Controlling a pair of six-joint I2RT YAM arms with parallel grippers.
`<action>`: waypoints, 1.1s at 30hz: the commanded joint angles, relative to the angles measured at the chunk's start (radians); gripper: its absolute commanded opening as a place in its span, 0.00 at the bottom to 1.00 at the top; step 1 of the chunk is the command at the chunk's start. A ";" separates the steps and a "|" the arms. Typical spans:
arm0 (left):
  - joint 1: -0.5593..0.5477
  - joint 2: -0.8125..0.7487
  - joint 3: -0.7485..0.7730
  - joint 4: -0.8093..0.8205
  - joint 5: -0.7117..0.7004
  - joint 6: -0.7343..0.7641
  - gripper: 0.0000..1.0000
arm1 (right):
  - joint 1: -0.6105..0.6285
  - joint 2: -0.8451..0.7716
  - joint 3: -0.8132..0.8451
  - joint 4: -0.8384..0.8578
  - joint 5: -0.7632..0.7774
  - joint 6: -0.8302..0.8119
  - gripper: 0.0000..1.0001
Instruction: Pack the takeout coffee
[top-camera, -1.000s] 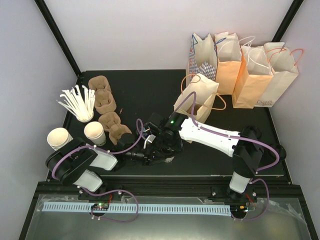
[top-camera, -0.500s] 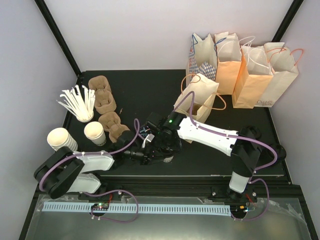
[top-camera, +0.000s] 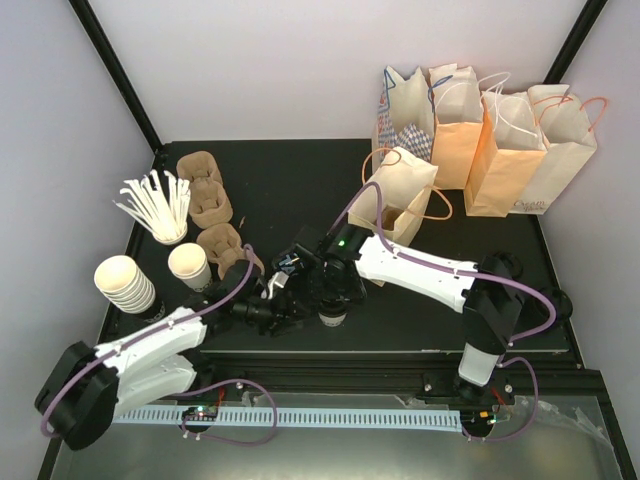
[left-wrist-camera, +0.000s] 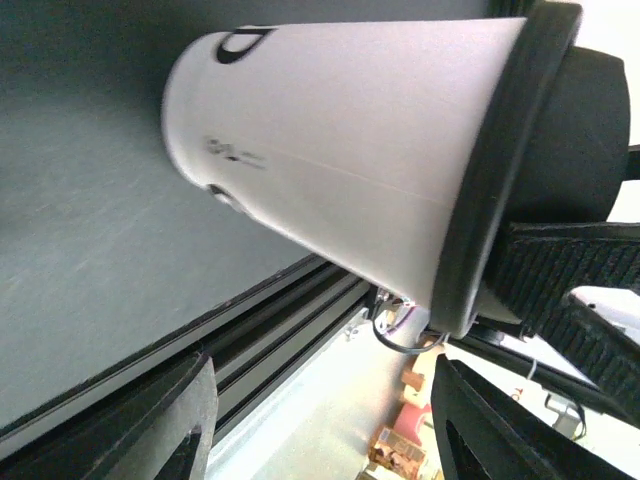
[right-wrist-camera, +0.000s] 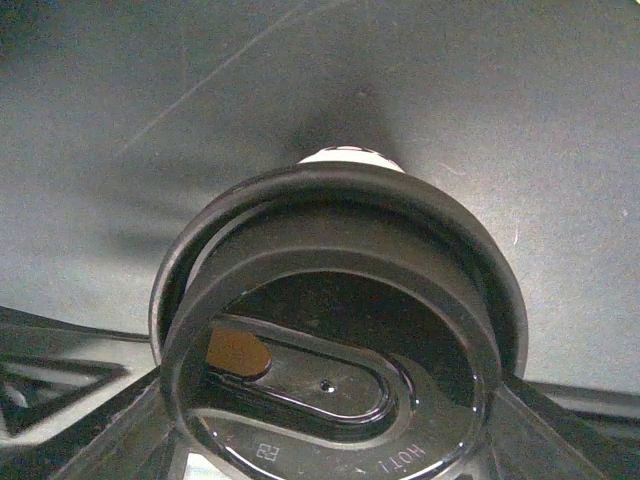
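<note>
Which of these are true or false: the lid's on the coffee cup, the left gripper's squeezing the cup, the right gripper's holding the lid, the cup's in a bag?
1. The black lid is on the white cup. True.
2. The left gripper is squeezing the cup. False: its jaws stand open, clear of the cup.
3. The right gripper holds the lid. True: its fingers flank the rim.
4. The cup is in a bag. False: it is out over the black table, in front of the paper bags.
</note>
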 joint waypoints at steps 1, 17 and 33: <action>0.040 -0.113 0.063 -0.366 -0.048 0.048 0.61 | -0.003 0.058 -0.128 0.082 -0.021 -0.224 0.54; 0.214 -0.113 0.131 -0.243 0.046 0.134 0.60 | -0.007 -0.174 -0.227 0.124 0.143 -0.895 0.66; 0.179 0.204 0.175 0.110 0.222 0.121 0.51 | -0.006 -0.183 -0.266 0.273 0.109 -1.040 0.42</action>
